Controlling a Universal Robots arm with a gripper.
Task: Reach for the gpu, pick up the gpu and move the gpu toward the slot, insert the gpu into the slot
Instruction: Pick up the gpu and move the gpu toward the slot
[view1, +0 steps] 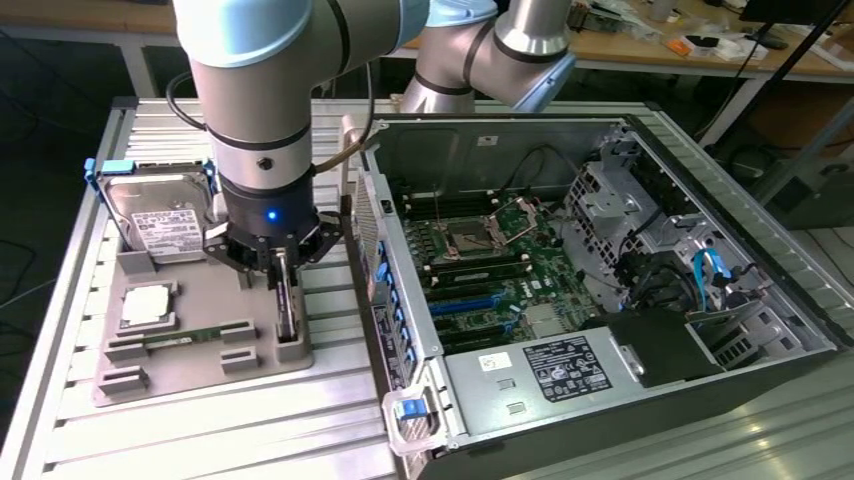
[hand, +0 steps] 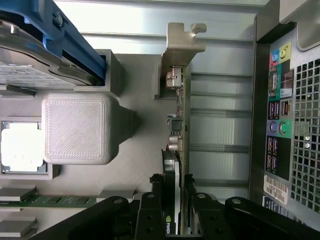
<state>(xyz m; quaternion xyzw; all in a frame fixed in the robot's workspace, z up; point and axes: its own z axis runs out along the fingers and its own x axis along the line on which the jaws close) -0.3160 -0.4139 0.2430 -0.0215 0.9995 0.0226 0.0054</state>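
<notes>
Gpu (hand: 176, 140) clamped in the gripper (hand: 173, 181)
It stands on edge in the grey holder (view1: 200, 295), jaws pinched narrow against both faces.

Upright arm (view1: 260, 90), claw (hand: 176, 202) straight down, fingers (hand: 149, 212) tight on the gpu (hand: 183, 120).

Ribbed aluminium table (view1: 200, 430) in even light, cluttered wooden workbench (view1: 627, 45) along the back.
</notes>
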